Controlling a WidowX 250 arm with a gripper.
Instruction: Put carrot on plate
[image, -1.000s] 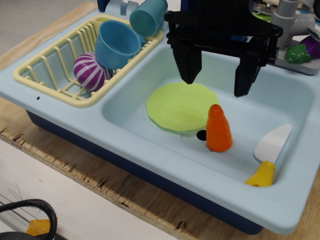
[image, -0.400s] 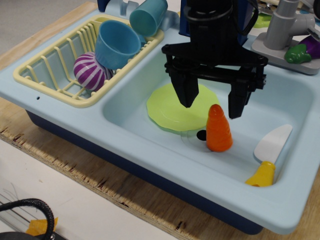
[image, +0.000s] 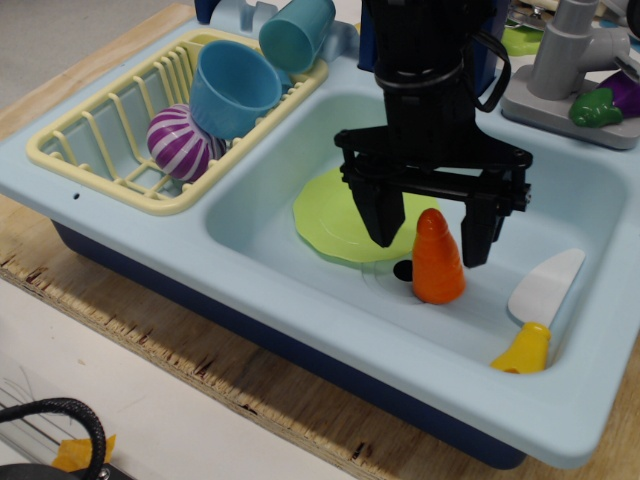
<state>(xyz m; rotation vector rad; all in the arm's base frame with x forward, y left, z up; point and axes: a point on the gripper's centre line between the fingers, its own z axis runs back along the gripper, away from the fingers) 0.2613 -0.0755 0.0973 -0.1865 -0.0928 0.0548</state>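
The orange carrot (image: 437, 262) stands upright on the floor of the light blue sink (image: 300, 290), just right of the lime-green plate (image: 335, 215). The plate lies flat in the sink and holds nothing. My black gripper (image: 430, 243) hangs open over the carrot, one finger on each side of its top. The left finger (image: 383, 218) is over the plate's right edge, the right finger (image: 477, 232) just right of the carrot. The fingers do not seem to touch the carrot.
A white toy knife with a yellow handle (image: 537, 310) lies at the sink's right. A yellow dish rack (image: 120, 120) on the left holds two blue cups (image: 232, 88) and a purple striped ball (image: 182, 142). A grey tap (image: 570, 50) and purple-green toy stand back right.
My gripper has come down into the sink, from well above the carrot to straddling its top. It stays open. The carrot and plate have not moved.
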